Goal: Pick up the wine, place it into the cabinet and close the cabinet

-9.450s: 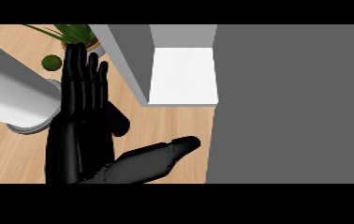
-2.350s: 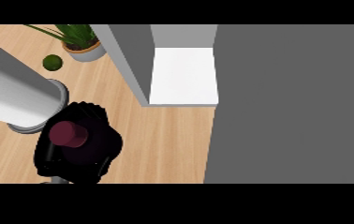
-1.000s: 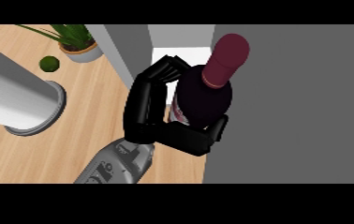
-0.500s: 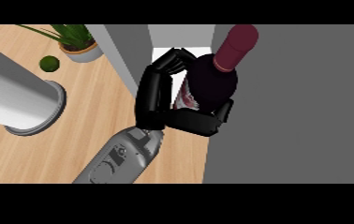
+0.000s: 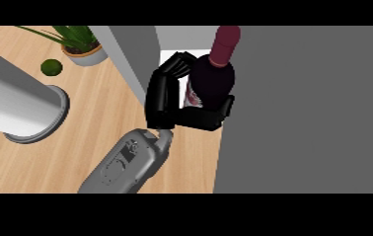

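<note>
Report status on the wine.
Left hand shut on wine bottle; right hand out of view. Bottle at mouth of open cabinet. Nothing seen blocking.

A light wooden worktop (image 5: pixel 94 114) is seen. A potted plant (image 5: pixel 82 50) is set at its far edge, with a small round green fruit (image 5: pixel 51 67) just beside it. A large grey cylinder (image 5: pixel 25 106) is stood at the left, and the cabinet (image 5: pixel 134 57) at the right.

A pale wooden bench (image 5: pixel 80 131) spreads left of and below the hand (image 5: pixel 162 99). It carries a potted plant (image 5: pixel 82 46) and a small green sphere (image 5: pixel 51 67) up to the hand's left, and a grey cylinder (image 5: pixel 22 106) farther left. A wide flat grey panel (image 5: pixel 299 106) fills the space right of the hand, and a narrow grey upright panel (image 5: pixel 134 57) stands just left of it.
</note>
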